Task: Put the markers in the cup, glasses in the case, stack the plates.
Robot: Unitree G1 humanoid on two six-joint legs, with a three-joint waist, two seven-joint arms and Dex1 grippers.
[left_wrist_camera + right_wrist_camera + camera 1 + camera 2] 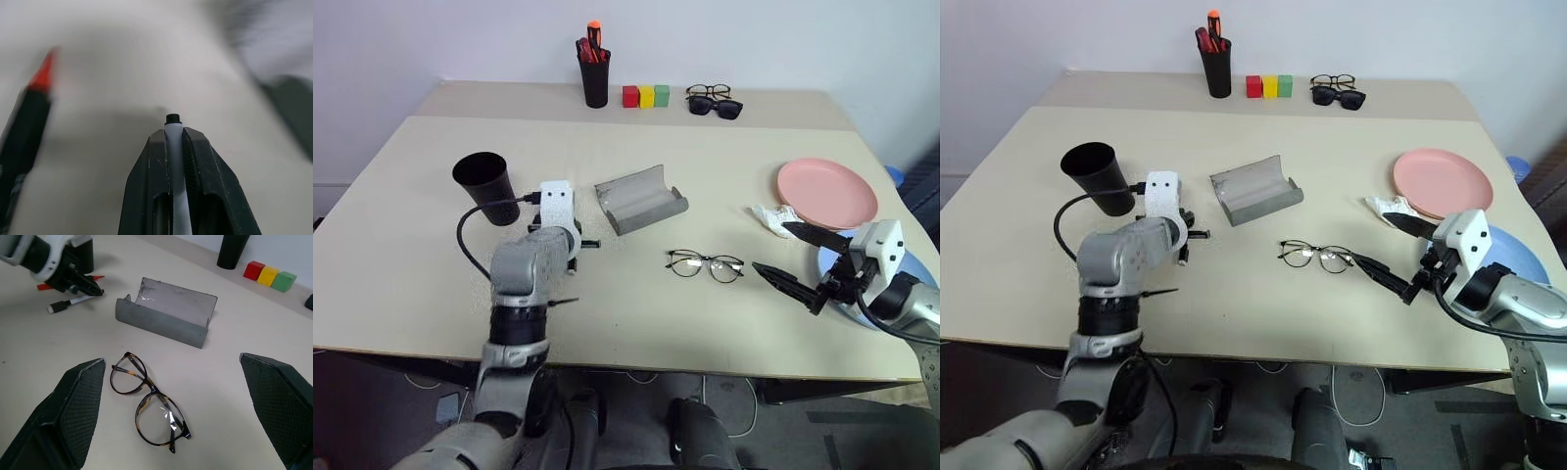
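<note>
My left gripper point(173, 133) is shut on the white marker point(172, 120), whose black end sticks out past the fingertips. In the right wrist view the left gripper point(95, 291) holds this marker point(73, 301) low over the table. The red marker point(30, 110) lies just beside it. The black cup point(487, 186) stands behind my left wrist. The grey case point(641, 199) lies open mid-table. The wire-rimmed glasses point(705, 264) lie in front of it, beyond and below the wide-apart fingers of my open right gripper point(773, 247). The pink plate point(827, 193) sits at the right, the blue plate point(1518, 257) partly hidden under my right arm.
A black pen holder point(594, 73) with red and orange pens, three coloured blocks point(646, 95) and two more pairs of glasses point(715, 101) stand along the back. A crumpled white scrap point(771, 216) lies by the pink plate.
</note>
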